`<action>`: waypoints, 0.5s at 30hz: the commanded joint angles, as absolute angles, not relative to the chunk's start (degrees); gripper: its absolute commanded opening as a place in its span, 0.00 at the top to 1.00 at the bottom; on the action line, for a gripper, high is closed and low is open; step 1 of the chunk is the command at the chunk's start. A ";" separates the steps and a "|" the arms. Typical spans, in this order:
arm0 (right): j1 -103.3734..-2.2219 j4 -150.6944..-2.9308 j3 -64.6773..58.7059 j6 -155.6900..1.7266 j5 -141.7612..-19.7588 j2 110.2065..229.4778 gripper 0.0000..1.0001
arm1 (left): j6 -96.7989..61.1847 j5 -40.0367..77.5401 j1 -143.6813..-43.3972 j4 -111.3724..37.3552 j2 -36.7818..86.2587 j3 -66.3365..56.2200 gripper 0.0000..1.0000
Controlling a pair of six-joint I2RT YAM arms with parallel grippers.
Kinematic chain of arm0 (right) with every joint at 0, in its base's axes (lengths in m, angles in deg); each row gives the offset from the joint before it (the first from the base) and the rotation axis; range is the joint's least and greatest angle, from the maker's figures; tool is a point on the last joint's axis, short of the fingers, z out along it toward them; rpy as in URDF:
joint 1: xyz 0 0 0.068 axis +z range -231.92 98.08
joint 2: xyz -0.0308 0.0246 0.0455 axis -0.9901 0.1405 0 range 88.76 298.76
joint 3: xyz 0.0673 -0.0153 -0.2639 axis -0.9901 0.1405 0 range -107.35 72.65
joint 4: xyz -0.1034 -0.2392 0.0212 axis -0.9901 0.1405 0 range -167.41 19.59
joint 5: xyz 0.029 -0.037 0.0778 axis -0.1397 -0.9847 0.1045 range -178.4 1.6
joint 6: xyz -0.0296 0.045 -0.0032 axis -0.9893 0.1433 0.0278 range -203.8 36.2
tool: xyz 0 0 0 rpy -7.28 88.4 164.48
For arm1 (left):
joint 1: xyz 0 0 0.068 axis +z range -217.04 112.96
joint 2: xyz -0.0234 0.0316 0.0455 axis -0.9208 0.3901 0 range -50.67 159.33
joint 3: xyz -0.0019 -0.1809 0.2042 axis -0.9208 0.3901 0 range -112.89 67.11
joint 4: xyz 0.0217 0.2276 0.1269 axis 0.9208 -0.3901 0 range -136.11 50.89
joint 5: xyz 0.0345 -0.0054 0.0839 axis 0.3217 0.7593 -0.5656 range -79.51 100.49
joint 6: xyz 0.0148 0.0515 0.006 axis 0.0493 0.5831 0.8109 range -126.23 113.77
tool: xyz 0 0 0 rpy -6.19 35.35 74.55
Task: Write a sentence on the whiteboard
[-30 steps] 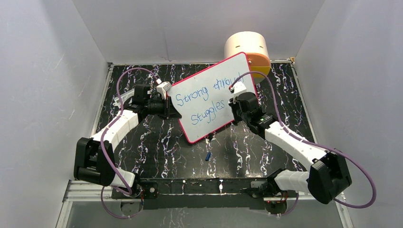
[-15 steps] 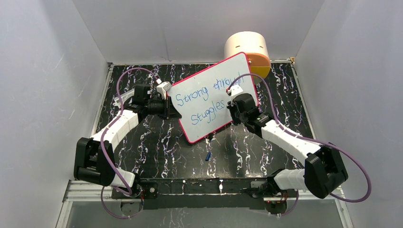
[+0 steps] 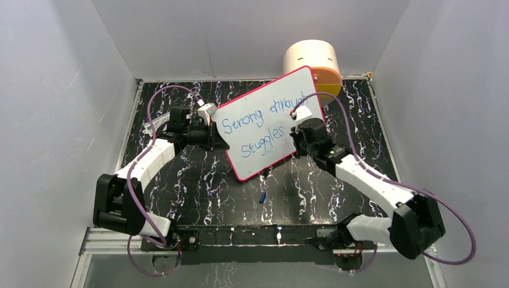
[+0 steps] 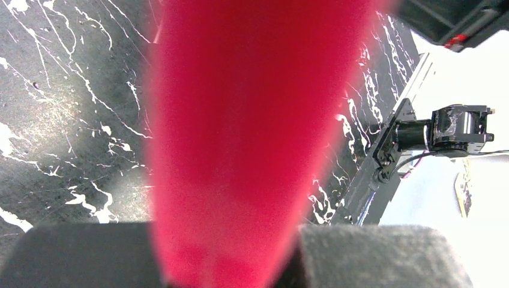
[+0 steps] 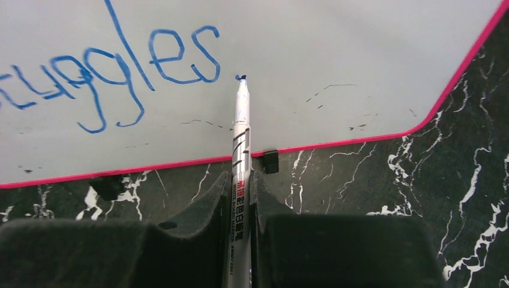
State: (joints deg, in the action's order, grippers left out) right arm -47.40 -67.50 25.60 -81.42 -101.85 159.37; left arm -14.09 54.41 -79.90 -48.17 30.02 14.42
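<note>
Top, left-wrist and right-wrist views. The large white rectangular whiteboard with a thin pink-red frame point(image 3: 255, 163) sits slantwise over the middle of the black, white-veined table point(image 3: 198, 180). Its far corner overlaps the cream cylinder with an orange face point(image 3: 311, 57). The blue handwritten sentence point(image 3: 262, 144) runs in two lines, "Strong through" above "Stuggles". The left gripper point(image 4: 231, 258) is clamped on the board's left edge, and the frame shows as a blurred red band between its grey pads. The right gripper point(image 5: 240, 192) is closed on a slim white-barrelled blue marker point(image 5: 242, 132). The marker's tip touches the board just right of the final "s". A small blue piece point(image 3: 263, 197) lies on the table near the board's near corner
</note>
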 commanded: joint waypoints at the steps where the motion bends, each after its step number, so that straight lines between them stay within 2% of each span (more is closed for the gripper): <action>1: -47.57 -67.61 24.31 -79.59 -103.26 150.93 1.00 | -12.44 48.27 -79.45 -51.61 29.20 13.81 0.97; 4: -47.65 -64.93 23.43 -79.08 -104.32 147.11 1.00 | -13.00 47.77 -79.43 -51.62 27.84 13.48 0.85; 7: -47.63 -61.95 23.00 -78.52 -105.26 143.33 1.00 | -13.96 46.78 -79.47 -51.40 25.40 13.04 0.67; 11: -47.59 -58.67 22.98 -77.74 -105.81 137.78 1.00 | -16.01 44.96 -79.52 -51.45 20.51 12.88 0.55; 13: -47.65 -56.57 22.82 -77.33 -106.37 135.40 1.00 | -16.81 42.91 -79.52 -52.42 17.72 12.82 0.42; 15: -47.65 -54.80 22.91 -77.06 -106.68 132.88 1.00 | -17.84 40.65 -79.51 -54.23 14.88 12.65 0.35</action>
State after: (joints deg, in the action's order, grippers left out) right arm -47.42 -58.51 25.27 -78.65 -104.89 137.14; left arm -16.01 45.28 -79.84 -51.21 21.51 14.42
